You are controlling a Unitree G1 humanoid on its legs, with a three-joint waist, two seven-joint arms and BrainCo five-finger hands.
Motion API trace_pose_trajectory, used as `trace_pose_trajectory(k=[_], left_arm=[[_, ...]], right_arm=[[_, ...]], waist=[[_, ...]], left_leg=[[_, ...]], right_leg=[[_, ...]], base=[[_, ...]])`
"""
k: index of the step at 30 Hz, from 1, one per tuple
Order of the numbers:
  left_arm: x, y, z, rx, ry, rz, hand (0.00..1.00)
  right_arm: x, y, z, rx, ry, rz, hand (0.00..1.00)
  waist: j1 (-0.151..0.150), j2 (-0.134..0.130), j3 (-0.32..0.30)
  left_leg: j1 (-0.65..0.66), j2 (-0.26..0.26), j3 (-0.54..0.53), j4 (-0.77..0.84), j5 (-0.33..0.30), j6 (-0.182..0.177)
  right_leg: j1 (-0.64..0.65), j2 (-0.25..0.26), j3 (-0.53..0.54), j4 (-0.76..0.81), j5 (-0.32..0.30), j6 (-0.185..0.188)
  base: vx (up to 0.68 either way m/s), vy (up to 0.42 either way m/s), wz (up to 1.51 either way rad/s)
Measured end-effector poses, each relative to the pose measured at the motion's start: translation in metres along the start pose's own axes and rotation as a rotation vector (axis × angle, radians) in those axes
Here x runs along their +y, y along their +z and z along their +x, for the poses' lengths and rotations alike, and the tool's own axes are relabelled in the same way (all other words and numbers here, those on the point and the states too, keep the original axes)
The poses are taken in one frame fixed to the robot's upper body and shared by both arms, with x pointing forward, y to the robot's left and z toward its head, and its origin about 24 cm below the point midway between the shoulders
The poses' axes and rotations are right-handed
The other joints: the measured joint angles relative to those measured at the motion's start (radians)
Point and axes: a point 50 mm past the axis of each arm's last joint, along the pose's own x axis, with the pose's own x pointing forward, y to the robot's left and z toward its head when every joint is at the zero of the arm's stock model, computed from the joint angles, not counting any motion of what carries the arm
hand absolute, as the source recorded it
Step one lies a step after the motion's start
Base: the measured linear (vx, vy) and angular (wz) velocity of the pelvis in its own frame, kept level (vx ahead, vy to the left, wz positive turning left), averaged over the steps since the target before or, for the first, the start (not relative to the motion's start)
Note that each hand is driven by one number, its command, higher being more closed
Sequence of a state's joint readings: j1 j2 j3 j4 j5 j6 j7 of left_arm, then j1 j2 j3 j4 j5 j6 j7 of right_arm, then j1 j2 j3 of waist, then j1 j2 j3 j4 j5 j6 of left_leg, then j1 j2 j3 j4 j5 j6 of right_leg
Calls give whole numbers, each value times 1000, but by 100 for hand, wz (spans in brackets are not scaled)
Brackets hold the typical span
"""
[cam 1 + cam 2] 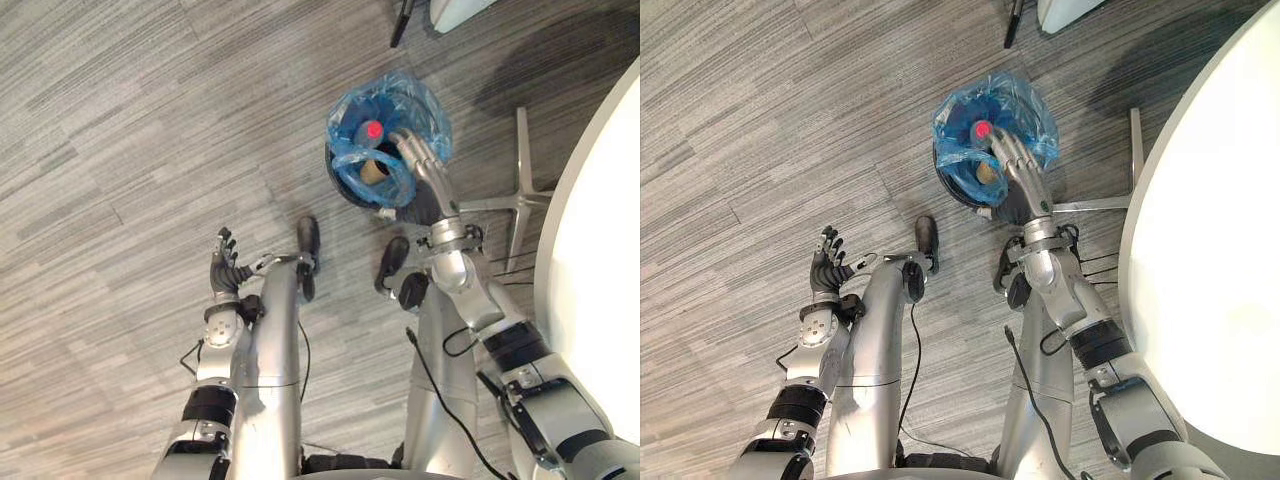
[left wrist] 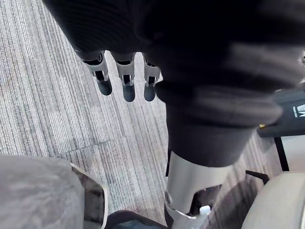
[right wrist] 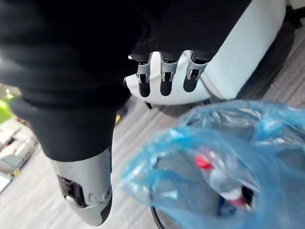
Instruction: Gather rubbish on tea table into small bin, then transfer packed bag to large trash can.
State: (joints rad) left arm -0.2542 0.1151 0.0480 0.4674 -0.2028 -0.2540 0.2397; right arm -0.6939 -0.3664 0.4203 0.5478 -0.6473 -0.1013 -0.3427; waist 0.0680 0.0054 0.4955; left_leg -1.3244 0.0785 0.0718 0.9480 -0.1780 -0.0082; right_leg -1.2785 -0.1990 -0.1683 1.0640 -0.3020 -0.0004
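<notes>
Over the blue-bagged small black bin, where a red-capped bottle lies, the right hand is held with straight fingers, perhaps to grasp the bag rim; the left hand is spread aside.

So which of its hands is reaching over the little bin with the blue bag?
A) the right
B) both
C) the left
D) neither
A: the right hand is stretched out over the small bin and its blue bag, fingers straight, while the left hand is held open well apart from it.
</notes>
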Motion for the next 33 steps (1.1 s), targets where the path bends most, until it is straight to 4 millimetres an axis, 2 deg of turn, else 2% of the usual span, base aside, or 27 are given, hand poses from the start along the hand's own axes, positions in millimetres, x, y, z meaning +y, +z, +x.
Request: trace_pose_trajectory(k=[2, 3, 8, 13, 15, 22, 25, 28, 30, 31, 33], left_arm=[[-2, 4, 1, -25, -7, -7, 0], [-5, 9, 2, -46, -17, -11, 0], [-8, 20, 7, -95, -24, -47, 0], [-9, 20, 8, -92, -25, -47, 0], [-8, 18, 8, -83, -23, -42, 0], [-4, 11, 8, -27, -12, -19, 0], [-9, 7, 6, -9, -28, -14, 0], [-23, -2, -1, 33, -83, -8, 0], [-26, -15, -11, 86, -107, 5, 0], [-26, -19, -14, 99, -113, 8, 0], [-19, -36, -28, 162, -109, 30, 0]], right_arm=[[4, -4, 7, 27, 38, -40, 0], [6, -7, 10, 51, 60, -57, 100], [7, -16, 21, 132, 113, -88, 100], [3, -17, 24, 155, 95, -50, 100], [1, -15, 26, 153, 80, -24, 100], [-20, 6, 27, 70, -54, 145, 100], [-27, 14, 23, 37, -101, 224, 100], [-30, 20, 10, 31, -161, 392, 100], [-16, 22, -8, 73, -160, 590, 100], [-10, 22, -14, 90, -154, 629, 100], [10, 26, -38, 140, -117, 789, 100]], waist=[[0, 0, 0], [1, 0, 0], [10, 1, 1], [28, 1, 1], [29, 1, 1], [29, 1, 0], [27, 1, 0], [24, 1, 0], [19, 0, -1], [20, 0, -1], [20, -5, -7]], left_leg=[[-22, -11, -10, -7, 7, -7], [-43, -14, -17, -4, 11, -10], [-100, -31, -40, 19, 23, -12], [-105, -30, -50, 32, 20, -18], [-105, -28, -51, 31, 21, -19], [-85, -27, -50, 30, 29, -17], [-25, -24, -50, 17, 28, -18], [81, -22, -50, -45, 28, -25], [212, -17, -48, -118, 44, -29], [251, -17, -46, -140, 49, -27], [411, -17, -34, -236, 66, -21]], right_leg=[[-23, -11, -10, 6, -3, -4], [-39, -14, -16, 15, -7, -8], [-92, -32, -27, 67, -35, -14], [-94, -32, -34, 86, -46, -18], [-94, -32, -36, 87, -52, -10], [-74, -32, -38, 86, -48, -17], [-11, -29, -42, 70, -48, -17], [99, -22, -59, 6, -43, -22], [237, -19, -82, -67, -33, -26], [274, -17, -84, -87, -26, -32], [428, -7, -92, -183, -9, -27]], base=[[-36, -3, 20], [-36, -2, 24], [-34, 3, 22], [-45, 15, 4], [-45, 18, 4], [-19, 12, 0], [-14, 8, -1], [-28, 15, 3], [30, -25, 10], [68, -44, 4], [98, -41, -4]])
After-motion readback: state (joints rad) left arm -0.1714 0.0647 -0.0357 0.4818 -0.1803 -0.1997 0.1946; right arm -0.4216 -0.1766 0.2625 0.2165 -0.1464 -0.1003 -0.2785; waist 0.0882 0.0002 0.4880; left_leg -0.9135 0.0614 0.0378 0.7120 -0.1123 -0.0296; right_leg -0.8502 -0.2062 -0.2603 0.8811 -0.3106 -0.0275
